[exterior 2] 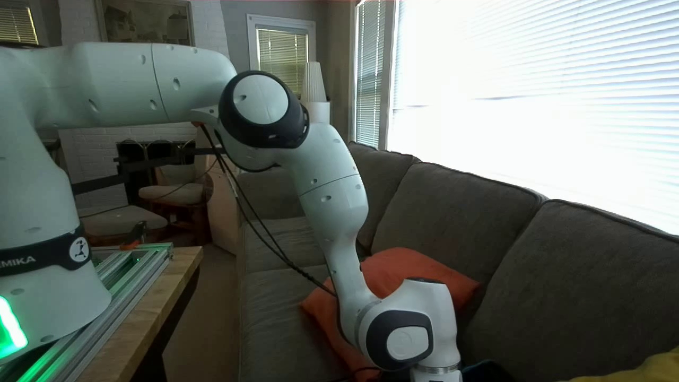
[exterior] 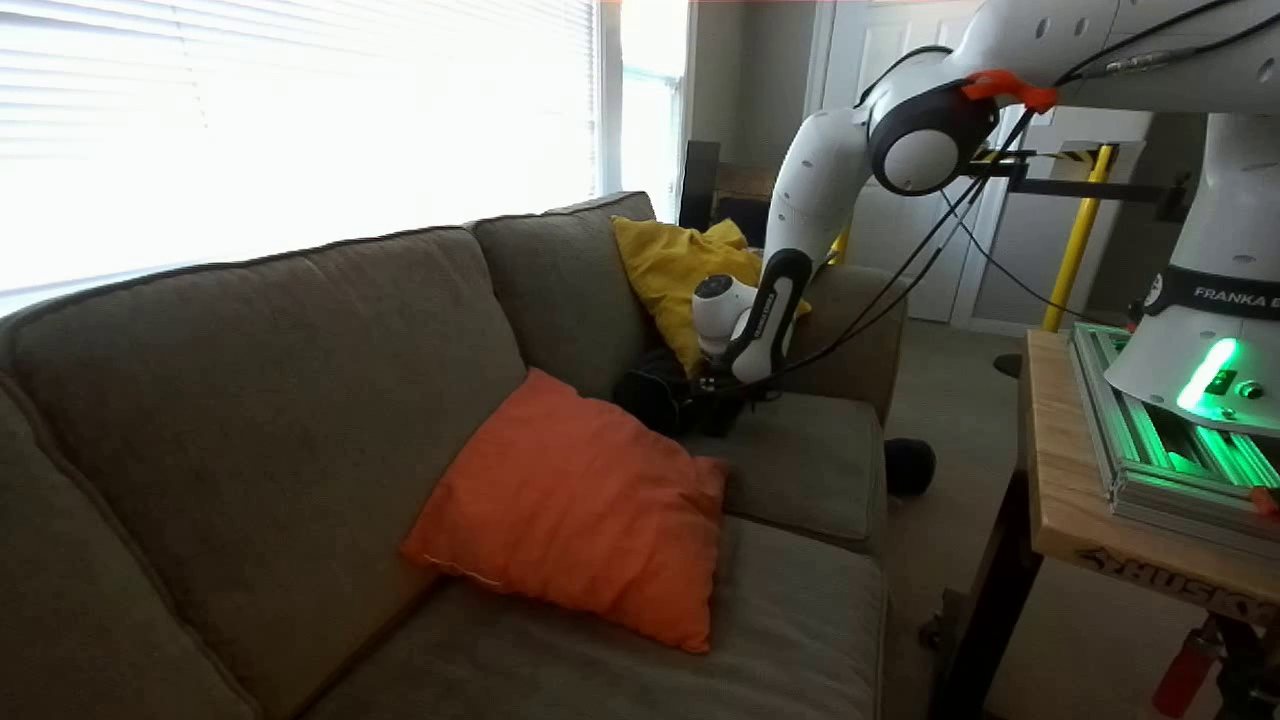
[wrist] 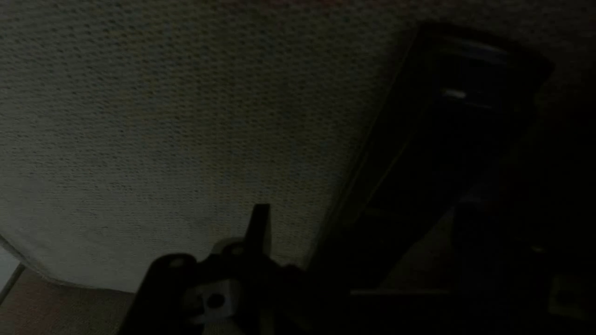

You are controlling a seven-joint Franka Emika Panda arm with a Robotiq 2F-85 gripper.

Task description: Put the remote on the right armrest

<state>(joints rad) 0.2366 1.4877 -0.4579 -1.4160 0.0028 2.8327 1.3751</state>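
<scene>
In the wrist view, the nearly black remote lies slantwise on woven sofa fabric, in deep shadow. My gripper is open, with one finger on each side of the remote's near part and fabric showing between the fingers and the remote. In an exterior view, my gripper is low at the far seat cushion, close to the yellow cushion; the remote is hidden there. The right armrest is the grey-brown padded arm at that end, behind the yellow cushion and partly covered by my arm.
The orange cushion lies on the seat near my gripper. The yellow cushion leans at the far end. A dark bulky thing sits against my gripper. The sofa back runs along the window. My base stands on a wooden table.
</scene>
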